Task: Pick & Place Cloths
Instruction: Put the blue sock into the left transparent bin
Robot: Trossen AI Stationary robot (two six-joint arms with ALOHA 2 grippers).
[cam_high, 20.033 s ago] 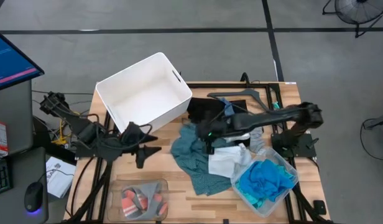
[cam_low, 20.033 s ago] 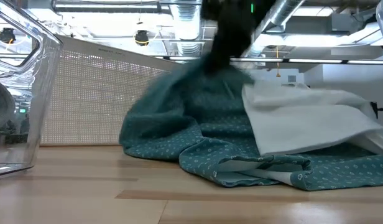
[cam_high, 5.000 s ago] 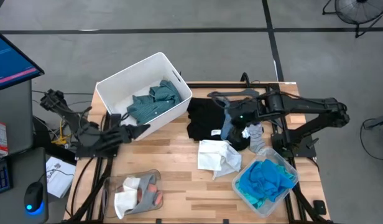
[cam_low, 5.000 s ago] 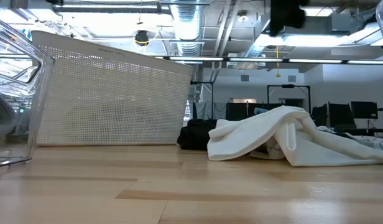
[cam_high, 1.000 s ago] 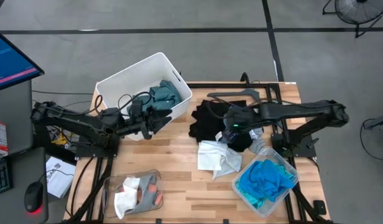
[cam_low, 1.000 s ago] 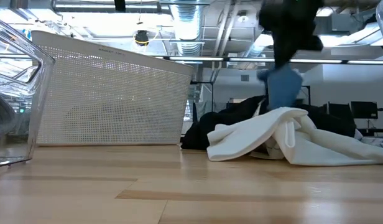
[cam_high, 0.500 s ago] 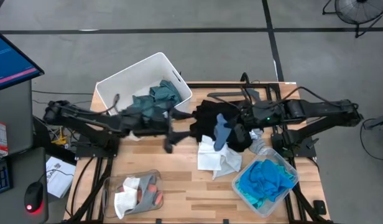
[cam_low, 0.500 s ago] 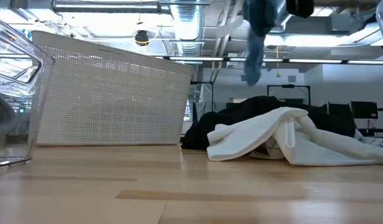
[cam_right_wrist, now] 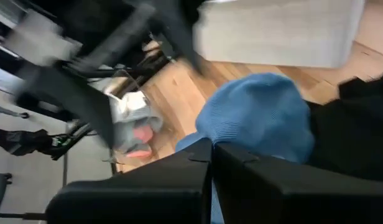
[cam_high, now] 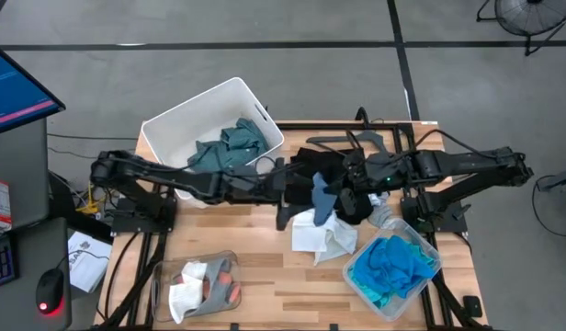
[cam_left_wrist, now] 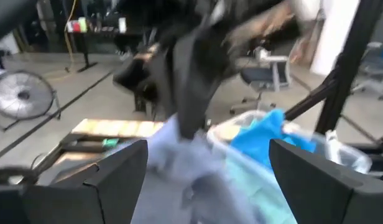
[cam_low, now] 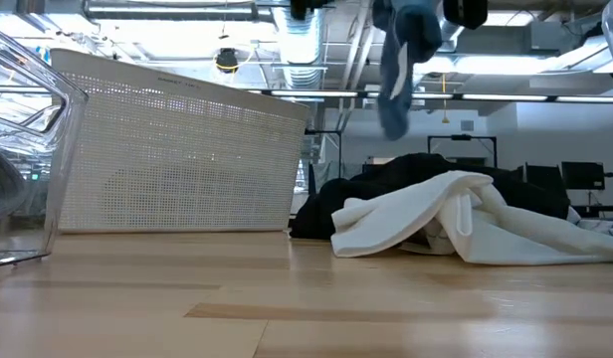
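Observation:
My right gripper (cam_high: 334,189) is shut on a blue-grey cloth (cam_high: 318,200) raised above the table's middle; the low view shows this cloth (cam_low: 396,60) dangling high. My left gripper (cam_high: 287,204) is open just left of it, with its fingers wide apart in the left wrist view (cam_left_wrist: 207,186) and the cloth ahead of them. A black cloth (cam_high: 312,173) and a white cloth (cam_high: 320,234) lie bunched on the table below. A dark teal cloth (cam_high: 226,147) lies in the white bin (cam_high: 173,124). Turquoise cloth (cam_high: 391,265) fills a clear tub. My right gripper pinches the blue-grey cloth between its two fingers (cam_right_wrist: 207,165) at a bunched upper part (cam_right_wrist: 241,140), coming from the table's right. How many layers it has cannot be told. The cloth hangs slack below the fingers, lifted clear of the black and white cloths.
A black hanger (cam_high: 347,140) lies at the far edge behind the black cloth. A clear tub (cam_high: 177,274) with grey-and-orange and white cloth stands at the near left. Bare wood (cam_high: 255,248) lies between the bin and the near edge.
My right gripper has risen from the black cloth, lifting the blue-grey cloth clear so that it hangs free, and drifted slightly toward the table's right. My left arm has swung out from the white bin toward the table's right, up to the hanging cloth.

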